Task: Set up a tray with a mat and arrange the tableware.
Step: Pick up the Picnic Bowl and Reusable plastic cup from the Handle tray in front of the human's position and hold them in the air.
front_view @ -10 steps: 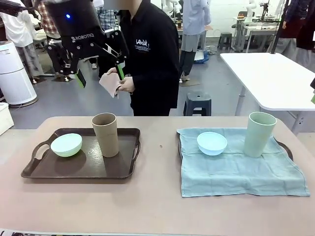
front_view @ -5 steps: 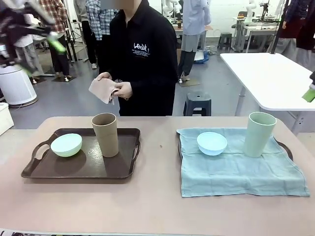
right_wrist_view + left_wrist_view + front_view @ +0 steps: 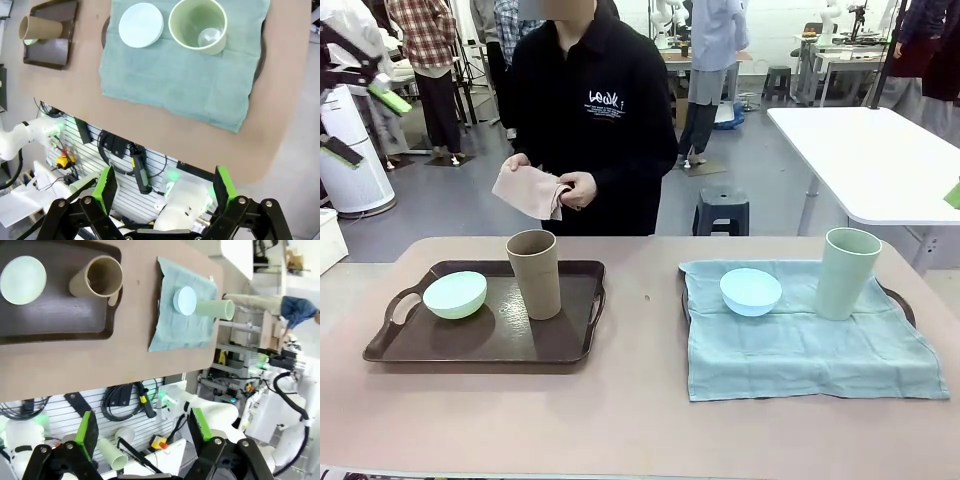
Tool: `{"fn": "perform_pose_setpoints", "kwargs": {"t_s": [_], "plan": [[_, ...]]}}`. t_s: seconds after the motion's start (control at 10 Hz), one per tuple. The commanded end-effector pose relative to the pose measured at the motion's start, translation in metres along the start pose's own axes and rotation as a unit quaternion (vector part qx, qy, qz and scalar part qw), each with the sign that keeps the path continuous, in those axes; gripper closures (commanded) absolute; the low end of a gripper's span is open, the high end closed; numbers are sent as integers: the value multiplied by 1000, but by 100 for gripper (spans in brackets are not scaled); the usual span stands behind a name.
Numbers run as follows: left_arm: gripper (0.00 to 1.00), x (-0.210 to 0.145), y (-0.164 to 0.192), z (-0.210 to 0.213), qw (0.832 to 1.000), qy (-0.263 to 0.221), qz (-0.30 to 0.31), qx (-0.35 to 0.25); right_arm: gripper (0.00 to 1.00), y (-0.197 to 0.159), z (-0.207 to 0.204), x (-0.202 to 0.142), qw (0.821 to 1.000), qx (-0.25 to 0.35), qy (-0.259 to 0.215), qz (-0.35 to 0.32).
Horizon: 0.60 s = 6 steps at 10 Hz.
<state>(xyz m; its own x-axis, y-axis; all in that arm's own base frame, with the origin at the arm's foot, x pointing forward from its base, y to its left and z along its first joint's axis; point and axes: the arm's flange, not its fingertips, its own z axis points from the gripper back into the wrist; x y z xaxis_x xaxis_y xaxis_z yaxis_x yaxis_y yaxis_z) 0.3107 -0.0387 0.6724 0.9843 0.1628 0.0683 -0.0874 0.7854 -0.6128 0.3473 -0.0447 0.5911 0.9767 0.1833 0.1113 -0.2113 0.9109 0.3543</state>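
table (image 3: pixel 640 430) | bare strip between brown tray (image 3: pixel 500 338) and teal mat (image 3: pixel 800 352)

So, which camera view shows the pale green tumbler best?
The right wrist view: it looks down on the pale green tumbler, large and near, with its rim and inside plain. The front view shows it from the side, upright on the teal cloth. The left wrist view shows it small and far off.
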Motion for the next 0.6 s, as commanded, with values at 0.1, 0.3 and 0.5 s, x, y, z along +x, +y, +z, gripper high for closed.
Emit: {"fn": "perform_pose_setpoints", "kwargs": {"t_s": [0.1,0.3,0.5], "plan": [[6,10,31,32,996,11,0,-84,0,-16,6,-5,996,85,9,-18],[6,38,106,68,973,47,13,-227,0,-65,16,-4,962,266,-12,-62],[6,47,169,66,939,74,-4,-335,0,-96,-1,0,929,355,-21,-107]]}}
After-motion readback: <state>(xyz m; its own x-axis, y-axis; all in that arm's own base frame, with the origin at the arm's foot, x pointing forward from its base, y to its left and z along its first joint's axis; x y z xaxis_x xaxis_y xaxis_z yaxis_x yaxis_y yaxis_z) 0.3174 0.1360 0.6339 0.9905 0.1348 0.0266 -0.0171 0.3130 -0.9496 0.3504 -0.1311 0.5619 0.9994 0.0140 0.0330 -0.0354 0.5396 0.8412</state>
